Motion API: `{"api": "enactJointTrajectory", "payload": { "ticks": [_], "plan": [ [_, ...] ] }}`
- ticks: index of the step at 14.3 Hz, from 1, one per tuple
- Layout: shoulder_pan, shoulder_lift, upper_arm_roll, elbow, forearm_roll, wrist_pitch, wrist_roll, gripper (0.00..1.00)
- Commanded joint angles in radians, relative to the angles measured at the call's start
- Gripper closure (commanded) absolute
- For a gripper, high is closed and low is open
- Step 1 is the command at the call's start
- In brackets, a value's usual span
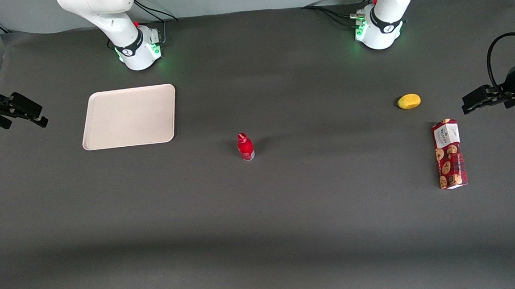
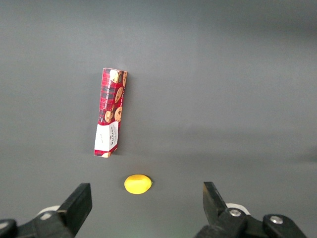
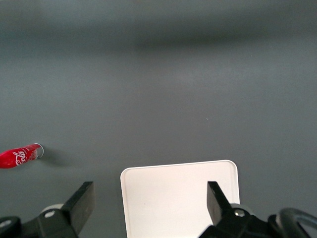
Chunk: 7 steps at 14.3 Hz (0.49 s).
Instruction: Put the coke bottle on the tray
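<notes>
The coke bottle, small and red with a red cap and silvery base, stands upright on the dark table near its middle. It also shows in the right wrist view. The beige tray lies flat, toward the working arm's end and a little farther from the front camera than the bottle; nothing is on it. It shows in the right wrist view too. My gripper hovers at the working arm's end of the table, beside the tray and well apart from the bottle. It is open and holds nothing.
A yellow lemon-like object and a red cookie box lying on its side sit toward the parked arm's end. Both show in the left wrist view: the lemon and the box. The two arm bases stand at the table's back.
</notes>
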<state>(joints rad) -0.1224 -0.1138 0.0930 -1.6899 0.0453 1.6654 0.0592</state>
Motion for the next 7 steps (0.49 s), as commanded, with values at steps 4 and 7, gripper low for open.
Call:
{"api": "enactJointTrajectory", "payload": {
  "ticks": [4,7],
  "plan": [
    [-0.009,0.029,-0.004,0.035,-0.012,-0.023,-0.022,0.0],
    [-0.016,0.034,-0.01,0.035,-0.013,-0.023,-0.027,0.0]
  ]
}}
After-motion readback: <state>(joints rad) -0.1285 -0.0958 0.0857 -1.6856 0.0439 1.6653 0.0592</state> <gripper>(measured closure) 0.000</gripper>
